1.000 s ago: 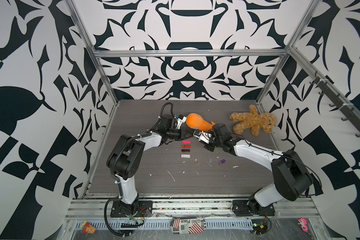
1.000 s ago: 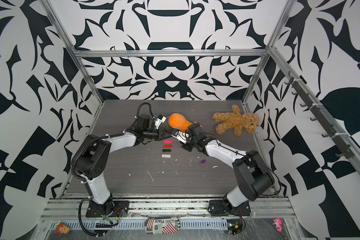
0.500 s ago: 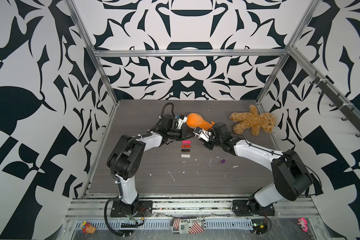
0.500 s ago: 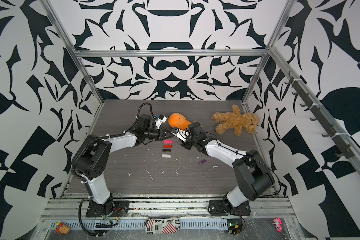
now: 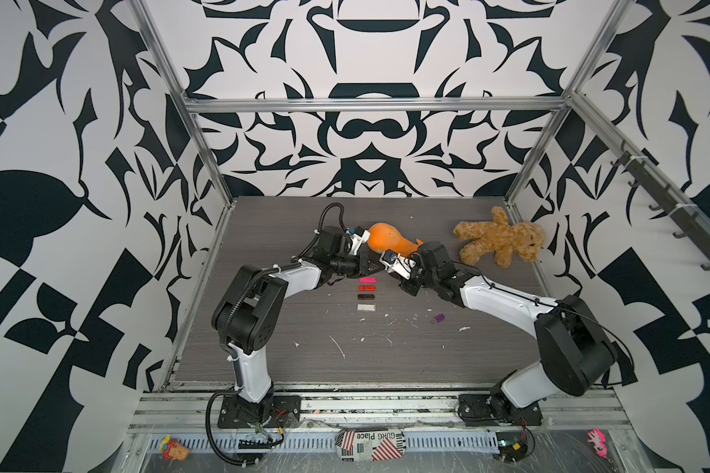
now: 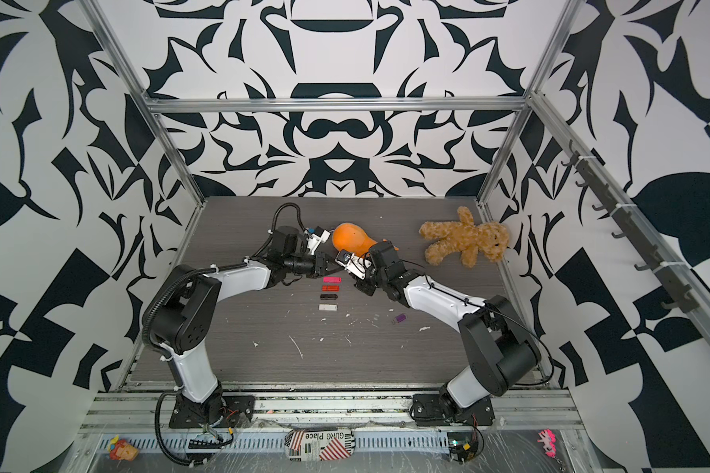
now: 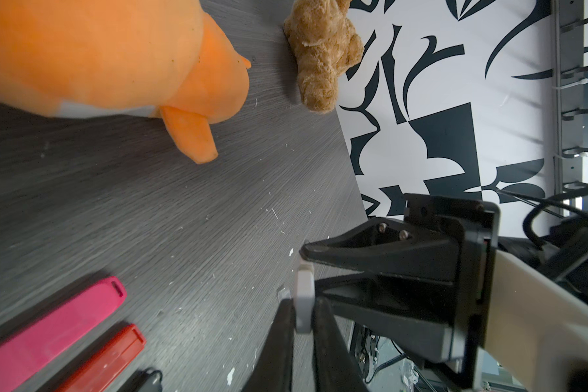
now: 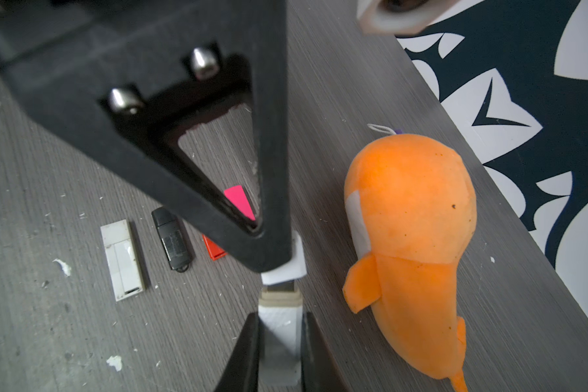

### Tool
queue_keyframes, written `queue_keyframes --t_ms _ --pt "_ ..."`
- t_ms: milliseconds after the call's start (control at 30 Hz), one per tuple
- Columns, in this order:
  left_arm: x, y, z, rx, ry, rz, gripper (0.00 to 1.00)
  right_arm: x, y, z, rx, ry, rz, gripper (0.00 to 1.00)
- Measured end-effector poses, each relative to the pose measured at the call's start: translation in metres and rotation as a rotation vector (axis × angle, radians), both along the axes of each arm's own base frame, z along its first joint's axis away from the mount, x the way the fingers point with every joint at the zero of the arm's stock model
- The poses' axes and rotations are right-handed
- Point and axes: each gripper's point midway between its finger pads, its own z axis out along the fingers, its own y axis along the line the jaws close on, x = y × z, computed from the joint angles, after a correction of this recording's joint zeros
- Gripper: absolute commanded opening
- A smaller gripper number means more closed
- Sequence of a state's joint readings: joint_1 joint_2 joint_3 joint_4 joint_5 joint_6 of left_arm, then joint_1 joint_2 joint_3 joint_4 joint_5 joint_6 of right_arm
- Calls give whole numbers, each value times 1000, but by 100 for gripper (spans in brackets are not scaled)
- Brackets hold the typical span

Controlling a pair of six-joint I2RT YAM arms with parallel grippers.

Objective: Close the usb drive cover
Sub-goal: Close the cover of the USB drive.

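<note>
My two claws meet above the middle of the table (image 5: 304, 368). The right gripper (image 8: 279, 317) is clamped tight on the white usb drive (image 8: 280, 310), and the left gripper (image 7: 303, 302) is pinched on its white cover (image 8: 287, 269).

Just far of that spot lies an orange plush (image 5: 388, 242), close to both claws. A teddy bear (image 5: 499, 241) lies well off to the right. Just near of the claws is a row of four sticks: pink (image 5: 367, 280), red (image 5: 366, 288), black (image 5: 366, 297) and white (image 5: 366, 307). A purple stick (image 5: 439, 318) lies apart, near the right arm.

In both top views the claws hide the drive. The right wrist view shows a dark connector (image 8: 279, 287) exposed between cover and body. The left wrist view gives only the cover edge-on.
</note>
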State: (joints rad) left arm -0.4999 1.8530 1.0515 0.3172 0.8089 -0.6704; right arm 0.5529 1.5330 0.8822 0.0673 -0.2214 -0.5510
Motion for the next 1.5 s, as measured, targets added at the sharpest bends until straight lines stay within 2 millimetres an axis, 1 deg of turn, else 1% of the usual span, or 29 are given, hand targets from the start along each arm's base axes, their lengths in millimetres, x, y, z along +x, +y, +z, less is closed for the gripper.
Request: queue_keyframes --t_ms 300,567,867,1300,1500 --pt "0 0 -1 1 -2 -2 14 0 1 1 -3 -10 9 9" --pt "-4 1 -3 8 -10 -27 14 -2 4 2 -42 -67 87 8" --pt "-7 3 -8 25 -7 -35 14 -2 8 -2 -41 -78 139 7" --pt "-1 1 -6 30 -35 -43 14 4 11 1 13 -61 100 7" --pt "0 1 -8 41 -49 -40 13 6 12 -2 30 -40 87 6"
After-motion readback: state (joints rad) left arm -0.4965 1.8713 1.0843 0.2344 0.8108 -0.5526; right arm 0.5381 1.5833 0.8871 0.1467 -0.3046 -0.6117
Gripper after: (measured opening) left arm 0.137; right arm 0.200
